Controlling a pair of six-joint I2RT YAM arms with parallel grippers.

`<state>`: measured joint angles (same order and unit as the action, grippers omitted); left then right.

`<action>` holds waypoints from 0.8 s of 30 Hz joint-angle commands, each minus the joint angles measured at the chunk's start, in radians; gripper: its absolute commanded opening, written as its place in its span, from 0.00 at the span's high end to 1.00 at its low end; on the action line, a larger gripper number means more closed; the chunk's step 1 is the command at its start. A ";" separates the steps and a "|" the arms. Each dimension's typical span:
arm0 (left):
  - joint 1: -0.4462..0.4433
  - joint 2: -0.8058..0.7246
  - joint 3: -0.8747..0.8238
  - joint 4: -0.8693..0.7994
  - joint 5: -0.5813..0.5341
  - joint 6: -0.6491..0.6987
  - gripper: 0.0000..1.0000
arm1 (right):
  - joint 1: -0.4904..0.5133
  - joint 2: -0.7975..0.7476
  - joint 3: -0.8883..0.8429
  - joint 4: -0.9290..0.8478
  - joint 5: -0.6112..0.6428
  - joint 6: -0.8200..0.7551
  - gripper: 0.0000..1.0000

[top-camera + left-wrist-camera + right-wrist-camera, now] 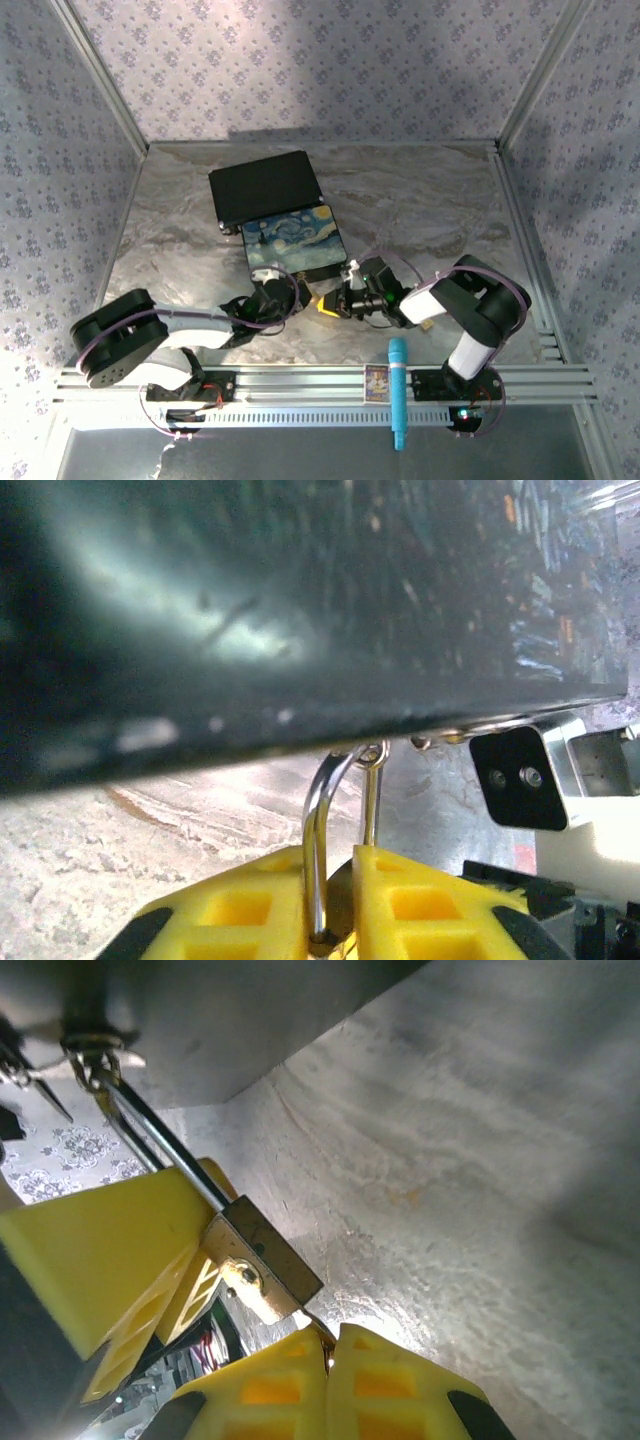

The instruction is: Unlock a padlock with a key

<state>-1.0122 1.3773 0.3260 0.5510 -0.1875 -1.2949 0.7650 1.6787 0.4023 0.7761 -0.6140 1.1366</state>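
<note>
Got the padlock (262, 1270) hanging by its shackle (316, 810) off the starry-night box's (295, 238) front hasp (372, 752). Got the left gripper (330, 865) loosely around it — and the right gripper (328, 1345) pinched shut on the key (316, 1326) at its bottom end.

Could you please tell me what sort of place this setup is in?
Probably a lab test cell for robot manipulation: flower-patterned purple-and-white panel walls box in a grey marble-look tabletop, and two black-and-white robot arms are bolted to a silvery aluminium rail at its near edge.
</note>
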 commanded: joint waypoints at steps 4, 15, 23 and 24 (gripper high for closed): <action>-0.045 0.010 0.058 0.063 0.150 0.025 0.79 | 0.035 -0.005 0.014 0.180 0.054 0.017 1.00; -0.045 -0.047 0.011 0.013 0.093 0.006 0.73 | 0.036 -0.048 -0.001 0.146 0.072 0.002 1.00; -0.045 -0.089 0.008 -0.069 0.049 0.019 0.56 | 0.024 -0.067 -0.017 0.129 0.078 -0.006 1.00; -0.045 -0.084 0.011 -0.061 0.048 0.021 0.55 | 0.026 -0.062 -0.016 0.130 0.076 -0.005 1.00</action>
<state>-1.0290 1.3029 0.3305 0.5098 -0.1967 -1.2781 0.8001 1.6394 0.3714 0.8173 -0.5858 1.1404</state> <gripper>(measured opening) 0.447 0.052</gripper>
